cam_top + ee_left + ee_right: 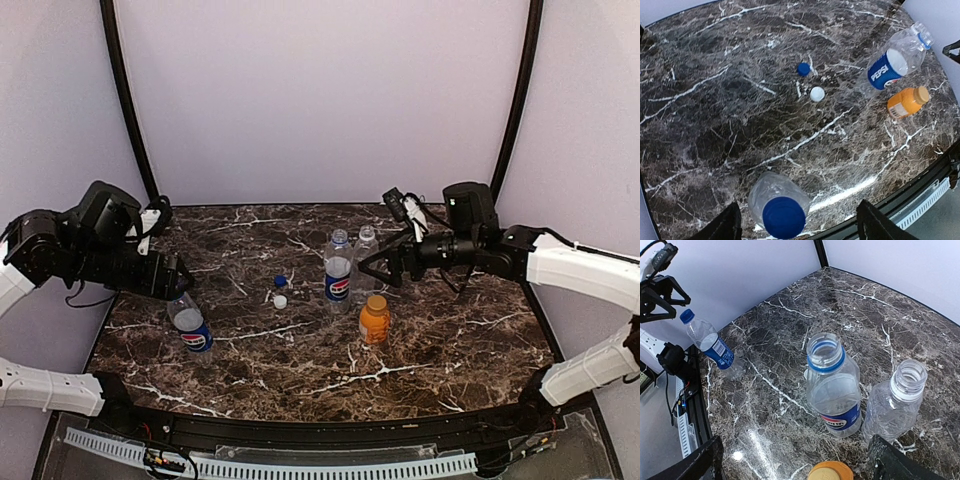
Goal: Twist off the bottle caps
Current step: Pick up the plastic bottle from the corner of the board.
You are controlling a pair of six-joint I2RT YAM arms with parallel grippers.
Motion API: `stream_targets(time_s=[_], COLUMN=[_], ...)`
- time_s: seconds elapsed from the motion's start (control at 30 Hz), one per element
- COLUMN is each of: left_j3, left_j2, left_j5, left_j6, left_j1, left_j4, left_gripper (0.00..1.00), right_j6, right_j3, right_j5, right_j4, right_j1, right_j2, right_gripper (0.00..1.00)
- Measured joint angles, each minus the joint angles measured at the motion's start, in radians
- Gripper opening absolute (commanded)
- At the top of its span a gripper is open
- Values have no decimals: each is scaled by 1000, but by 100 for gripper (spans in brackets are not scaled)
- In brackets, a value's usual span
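Two caps left to do. The blue-label bottle (190,325) stands at the left edge of the table (450,340) with its blue cap (784,217) on. The orange bottle (374,322) stands near the front of the middle group with its orange cap (375,300) on. The Pepsi bottle (338,268) and the unlabelled bottle (366,255) are both open-necked and side by side. A loose blue cap (281,281) and a white cap (280,301) lie on the marble between the two groups. Handling guess: these are thin, light bottles, nearly empty, so the bodies will crush and spin or tip under torque. The caps are small, hard and probably ribbed, so pinch across the cap itself and have something brace the body low down. The left arm is folded with the elbow up and the wrist pointing down. The left gripper (178,282) hangs right over the blue cap, jaws apart on either side of it with daylight both sides, so nothing is gripped. The right arm reaches in from the right with the wrist roughly level. The right gripper (372,268) sits just beside the unlabelled bottle's neck, jaws spread wide and empty. The orange cap shows just below it in the wrist view.
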Motion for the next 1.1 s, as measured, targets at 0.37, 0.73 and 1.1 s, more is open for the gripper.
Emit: stream_targets(time_s=[0.37, 0.73, 1.1], left_j3=[-58, -62, -31], left_j2=[47, 50, 57], left_j5=[-31, -36, 20], left_j6=[-22, -23, 18], left_j1=[0, 0, 0], left_j4=[-39, -34, -14], left_gripper=[54, 34, 12], right_j6=[14, 18, 21], right_j3=[0, 0, 14], right_j5=[-23, -26, -51], right_j4=[5, 5, -2], right_j1=[0, 0, 2], right_j2=[15, 16, 16], right_gripper=[97, 96, 97])
